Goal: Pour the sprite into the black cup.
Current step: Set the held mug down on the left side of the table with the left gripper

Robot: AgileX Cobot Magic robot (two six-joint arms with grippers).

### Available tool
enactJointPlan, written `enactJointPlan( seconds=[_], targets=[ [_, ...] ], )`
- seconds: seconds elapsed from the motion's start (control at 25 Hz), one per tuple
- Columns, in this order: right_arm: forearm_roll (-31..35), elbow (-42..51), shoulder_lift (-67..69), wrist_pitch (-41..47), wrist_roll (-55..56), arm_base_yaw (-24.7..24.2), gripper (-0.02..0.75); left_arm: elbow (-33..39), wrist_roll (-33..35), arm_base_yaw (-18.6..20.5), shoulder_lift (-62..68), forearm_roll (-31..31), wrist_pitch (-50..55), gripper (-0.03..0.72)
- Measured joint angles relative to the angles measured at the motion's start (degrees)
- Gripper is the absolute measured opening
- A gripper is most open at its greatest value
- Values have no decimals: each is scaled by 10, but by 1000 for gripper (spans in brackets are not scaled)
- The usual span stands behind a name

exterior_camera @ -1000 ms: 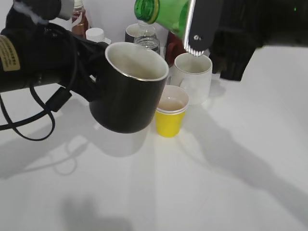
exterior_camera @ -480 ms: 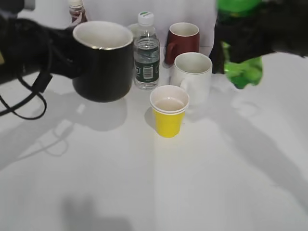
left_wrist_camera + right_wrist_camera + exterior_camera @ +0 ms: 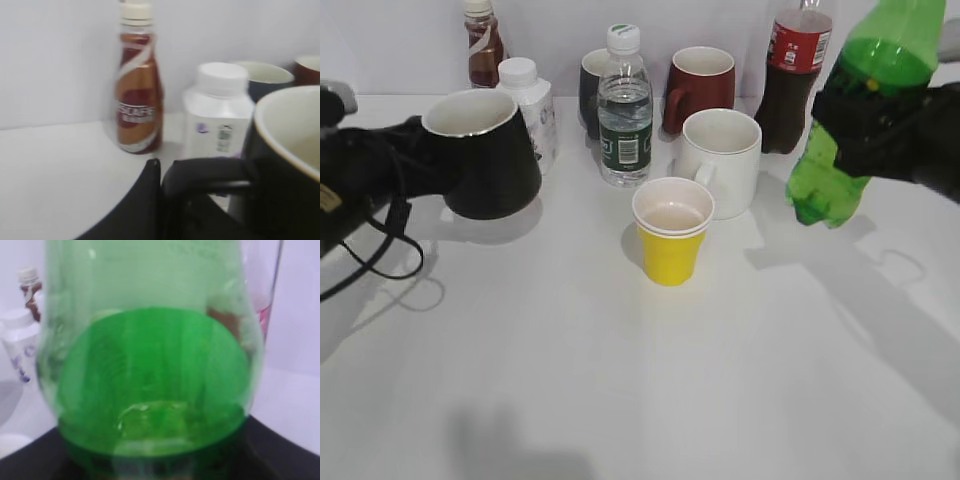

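Black cup (image 3: 485, 155) white inside; yellow paper cup (image 3: 671, 233) seemingly empty.

The sprite (image 3: 865, 110) runs off the top edge (neck and cap unseen); the right gripper's (image 3: 880, 125) jaws are in view around its middle.

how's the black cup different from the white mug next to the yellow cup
The black cup is matte black outside with a pale interior; the white mug is white throughout. The black cup is gripped at its handle by the left gripper; nothing touches the white mug. The black cup is at the left, the white mug mid-table behind the yellow cup. The white mug stands upright, the black cup is held above the table; both mouths open.
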Motion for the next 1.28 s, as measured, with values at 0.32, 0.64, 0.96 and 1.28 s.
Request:
enactJointPlan(
  seconds=[0.32, 0.64, 0.96, 1.28],
  targets=[
    [-1, 4, 11, -22, 1, 0, 400, 1, 0, 1, 78, -5, -31, 37],
    [-1, 4, 11, -23, 2, 0, 400, 31, -2, 1, 82, -5, -60, 37],
    [-1, 4, 11, -23, 4, 0, 400, 68, -8, 1, 80, 6, -86, 143],
    [-1, 4, 11, -22, 5, 0, 400, 86, -9, 1, 66, 15, -85, 257]
  ],
)
